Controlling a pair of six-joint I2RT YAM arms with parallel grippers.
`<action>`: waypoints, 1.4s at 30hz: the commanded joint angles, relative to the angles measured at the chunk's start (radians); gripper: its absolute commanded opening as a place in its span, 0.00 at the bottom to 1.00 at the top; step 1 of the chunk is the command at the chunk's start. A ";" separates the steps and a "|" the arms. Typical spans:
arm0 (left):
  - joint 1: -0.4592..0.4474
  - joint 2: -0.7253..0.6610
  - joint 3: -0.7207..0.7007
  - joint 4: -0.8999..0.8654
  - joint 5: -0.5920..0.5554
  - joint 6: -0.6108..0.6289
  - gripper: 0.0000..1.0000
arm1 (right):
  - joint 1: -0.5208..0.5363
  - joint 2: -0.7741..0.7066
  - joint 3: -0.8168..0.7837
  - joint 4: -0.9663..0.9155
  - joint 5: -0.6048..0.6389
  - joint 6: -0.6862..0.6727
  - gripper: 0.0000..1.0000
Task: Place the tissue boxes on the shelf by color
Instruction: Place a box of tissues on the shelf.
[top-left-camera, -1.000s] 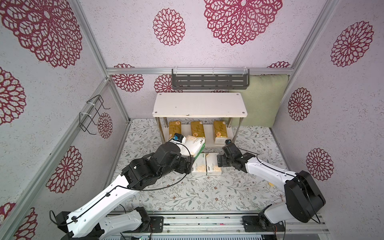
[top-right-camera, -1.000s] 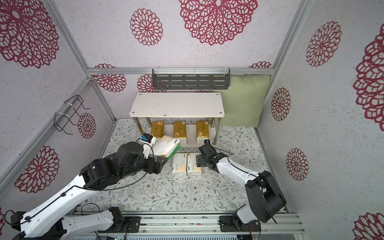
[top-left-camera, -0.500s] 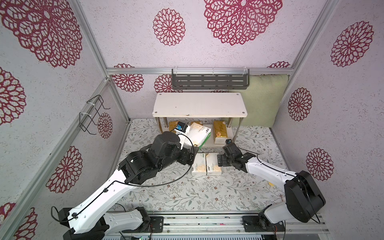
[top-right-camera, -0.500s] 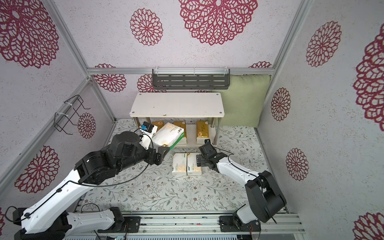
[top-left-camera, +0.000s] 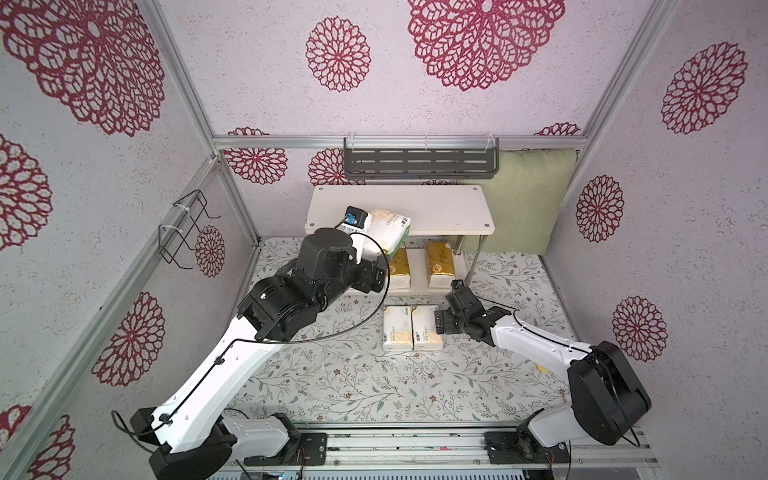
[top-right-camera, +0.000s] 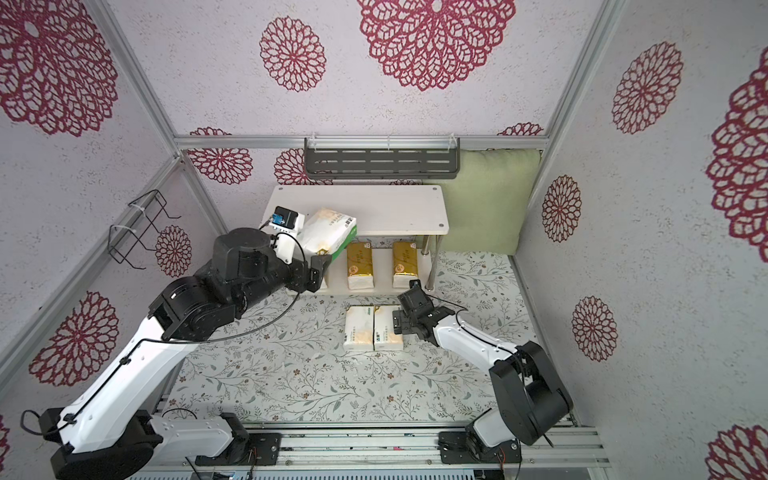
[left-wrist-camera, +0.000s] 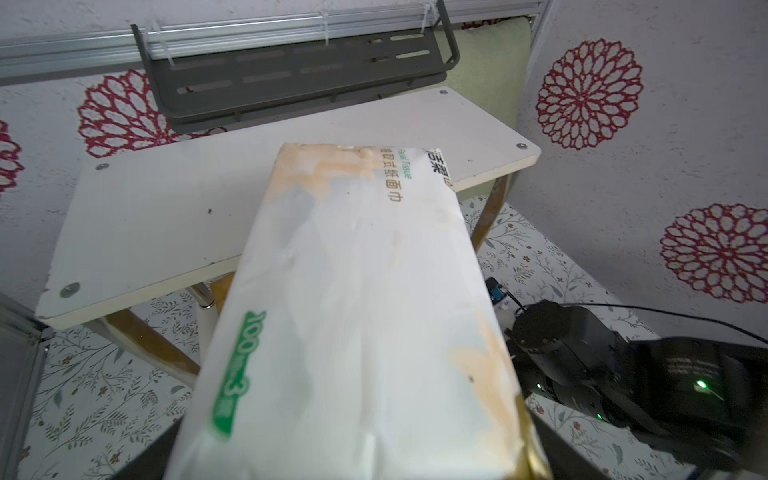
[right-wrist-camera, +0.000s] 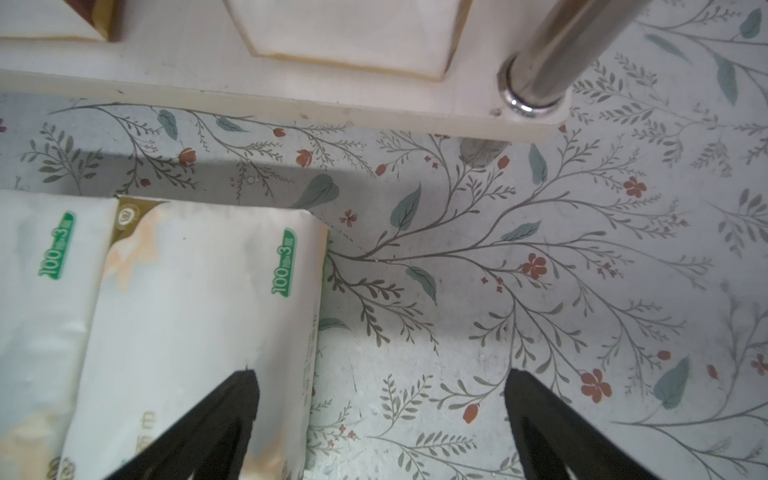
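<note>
Raised white tissue pack (top-left-camera: 388, 227) from lower-tier level of the shelf (top-left-camera: 419, 286) to over the front edge of its top board (top-left-camera: 449, 208), clenched in left gripper (top-right-camera: 318, 257); placement there apparently next. Kept right gripper (right-wrist-camera: 382, 386) splayed, empty, before the shelf

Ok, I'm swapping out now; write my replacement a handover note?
Left gripper: shut on a white soft tissue pack with green lettering, tilted over the front edge of the white two-tier shelf's top board.
Right gripper: open, one of its fingers over the nearer of two white packs side by side on the floral table.
Done: two shiny gold packs show on the lower board.
To do: shelve three white packs.
</note>
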 joint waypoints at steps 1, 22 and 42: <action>0.071 0.046 0.042 0.080 0.016 0.026 0.89 | -0.004 -0.022 -0.013 0.013 0.001 0.005 0.99; 0.312 0.423 0.317 0.080 -0.037 -0.014 0.89 | -0.003 -0.033 -0.026 0.022 -0.021 0.014 0.99; 0.311 0.476 0.298 0.116 -0.093 -0.058 0.92 | 0.003 -0.024 -0.013 0.018 -0.032 0.014 0.99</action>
